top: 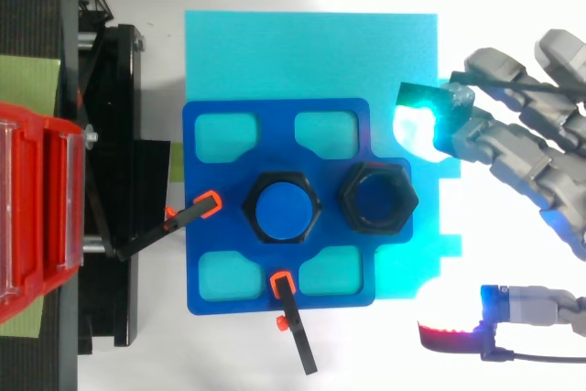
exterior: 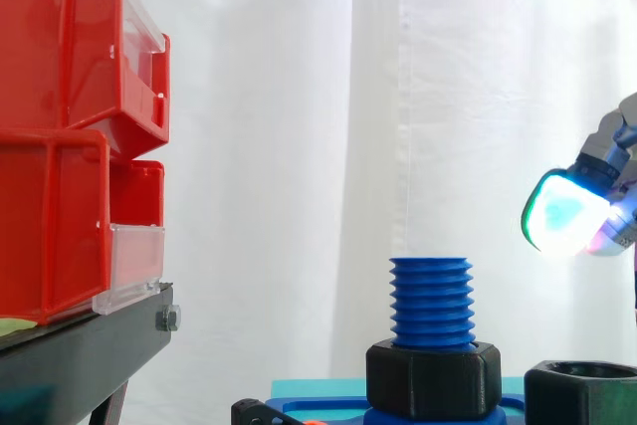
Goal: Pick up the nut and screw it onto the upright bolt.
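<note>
A blue threaded bolt [exterior: 431,302] stands upright on a blue base plate [top: 212,190], with a black nut [exterior: 432,377] round its foot. From above, the bolt [top: 280,210] shows as a blue disc inside that black hexagon. A second black nut [top: 377,199] lies loose on the plate just right of it, seen low at the right in the side view [exterior: 582,395]. My hand [top: 513,148] hovers to the right of the plate, above the loose nut, open with spread fingers and empty. Its glowing fingertips [exterior: 562,211] hang well above the nut.
Stacked red bins [exterior: 75,136] sit on a black stand [top: 110,180] at the left. A cyan mat [top: 311,52] lies under the blue plate. Two black clamps with orange tips [top: 203,208] [top: 288,309] hold the plate at its left and front.
</note>
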`<state>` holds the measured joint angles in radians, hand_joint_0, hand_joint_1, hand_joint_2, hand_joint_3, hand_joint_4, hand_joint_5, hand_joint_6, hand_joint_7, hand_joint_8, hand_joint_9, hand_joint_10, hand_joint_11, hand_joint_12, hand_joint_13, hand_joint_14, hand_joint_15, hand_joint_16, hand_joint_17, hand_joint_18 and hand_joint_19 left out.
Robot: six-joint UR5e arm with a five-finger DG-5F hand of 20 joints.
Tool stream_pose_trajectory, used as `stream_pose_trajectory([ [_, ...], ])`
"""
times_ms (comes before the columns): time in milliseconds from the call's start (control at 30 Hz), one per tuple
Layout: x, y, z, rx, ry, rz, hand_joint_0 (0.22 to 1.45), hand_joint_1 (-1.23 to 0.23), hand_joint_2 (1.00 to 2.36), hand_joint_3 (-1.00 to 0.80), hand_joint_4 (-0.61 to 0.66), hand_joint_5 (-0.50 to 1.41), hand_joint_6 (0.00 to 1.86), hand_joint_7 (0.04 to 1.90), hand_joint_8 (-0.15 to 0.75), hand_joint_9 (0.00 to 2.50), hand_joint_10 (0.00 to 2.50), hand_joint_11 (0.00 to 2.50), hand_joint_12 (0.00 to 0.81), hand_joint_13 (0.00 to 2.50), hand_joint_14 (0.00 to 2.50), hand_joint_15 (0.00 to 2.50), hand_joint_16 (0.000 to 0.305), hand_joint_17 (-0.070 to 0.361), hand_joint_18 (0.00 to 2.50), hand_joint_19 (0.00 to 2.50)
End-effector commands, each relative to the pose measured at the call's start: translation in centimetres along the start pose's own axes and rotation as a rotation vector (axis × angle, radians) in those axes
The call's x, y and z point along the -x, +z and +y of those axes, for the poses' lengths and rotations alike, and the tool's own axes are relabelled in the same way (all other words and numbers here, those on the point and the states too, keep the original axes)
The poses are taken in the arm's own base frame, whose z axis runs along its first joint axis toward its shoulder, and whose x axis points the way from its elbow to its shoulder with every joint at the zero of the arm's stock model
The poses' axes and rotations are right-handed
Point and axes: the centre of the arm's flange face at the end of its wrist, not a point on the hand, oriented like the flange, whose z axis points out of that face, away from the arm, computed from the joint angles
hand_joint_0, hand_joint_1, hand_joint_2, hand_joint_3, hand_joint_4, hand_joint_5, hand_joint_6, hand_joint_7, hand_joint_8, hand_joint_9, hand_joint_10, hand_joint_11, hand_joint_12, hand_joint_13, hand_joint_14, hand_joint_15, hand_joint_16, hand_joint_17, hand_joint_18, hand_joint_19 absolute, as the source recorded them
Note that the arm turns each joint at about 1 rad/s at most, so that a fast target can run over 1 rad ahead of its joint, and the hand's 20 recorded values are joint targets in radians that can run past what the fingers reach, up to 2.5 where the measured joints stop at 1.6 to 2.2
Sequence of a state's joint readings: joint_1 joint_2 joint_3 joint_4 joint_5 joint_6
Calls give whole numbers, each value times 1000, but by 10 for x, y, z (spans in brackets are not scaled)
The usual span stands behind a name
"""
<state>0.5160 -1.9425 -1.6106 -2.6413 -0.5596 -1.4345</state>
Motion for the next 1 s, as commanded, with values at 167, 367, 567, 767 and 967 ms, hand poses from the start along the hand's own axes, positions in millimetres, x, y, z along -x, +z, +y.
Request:
stream_pose_trajectory([
  [167,-5,-4,13,1,31,-25,355,-637,1000,-500,236,-253,502,761,268,279,0,0,324,227,0,0,36,82,0,0],
  [367,-24,-7,17,-29,2,-18,362,-625,1000,-500,240,-251,502,770,266,280,0,0,323,222,0,0,36,81,0,0],
  [567,-29,-9,19,-58,4,-28,397,-630,1000,-500,239,-243,502,798,256,292,0,0,310,221,0,0,34,75,0,0],
  [767,-52,-7,16,-79,-22,-16,410,-637,1000,-500,238,-241,502,800,259,305,0,0,287,202,0,0,30,69,0,0],
  [967,-56,1,11,-83,-18,-22,407,-630,1000,-500,239,-241,502,796,260,305,0,0,285,196,0,0,30,67,0,0],
])
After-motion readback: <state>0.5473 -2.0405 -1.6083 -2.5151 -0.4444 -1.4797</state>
